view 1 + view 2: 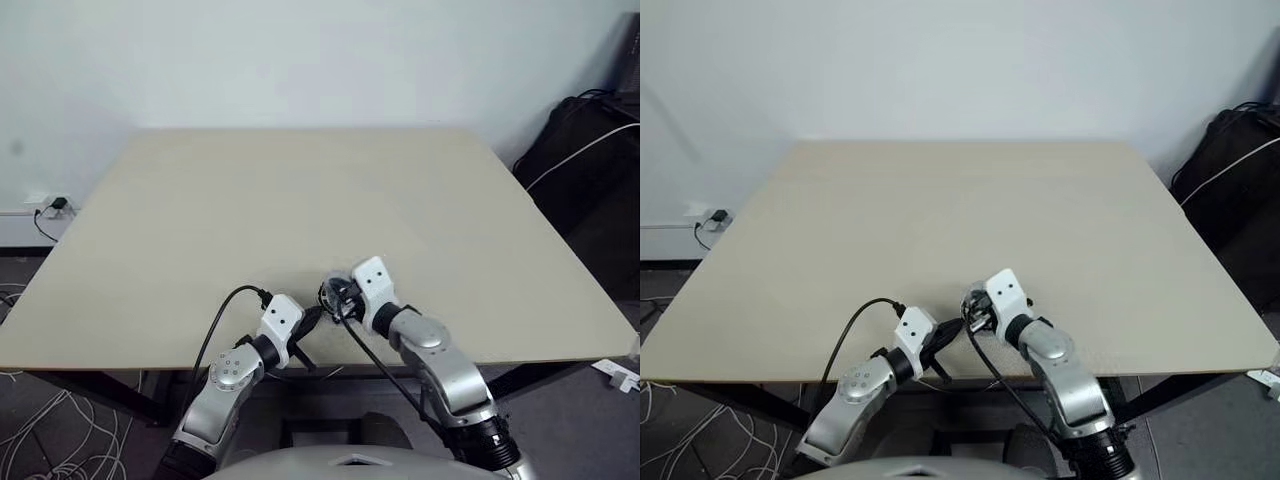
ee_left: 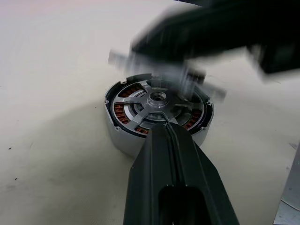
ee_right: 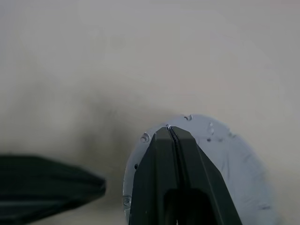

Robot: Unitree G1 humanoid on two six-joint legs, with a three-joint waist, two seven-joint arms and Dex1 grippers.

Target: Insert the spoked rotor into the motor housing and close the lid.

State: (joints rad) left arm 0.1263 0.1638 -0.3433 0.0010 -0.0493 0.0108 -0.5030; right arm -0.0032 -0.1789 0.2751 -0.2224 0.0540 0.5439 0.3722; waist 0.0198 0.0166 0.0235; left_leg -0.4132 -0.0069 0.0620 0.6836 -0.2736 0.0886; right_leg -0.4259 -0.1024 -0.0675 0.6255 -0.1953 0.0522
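While both jaw pairs sit pressed together, the right gripper (image 3: 168, 129) clamping the lid (image 3: 225, 159), the left gripper (image 2: 165, 125) empty, the motor housing (image 2: 123, 136) lies flat, axis up, near the table (image 1: 300, 200) edge at 6 o'clock; spoked rotor (image 2: 157, 101) seated inside, copper coils showing, lid overhead.

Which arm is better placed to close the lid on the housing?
Right. Its gripper is shut on the lid, close above the motor housing; the shut left gripper rests at the housing rim.
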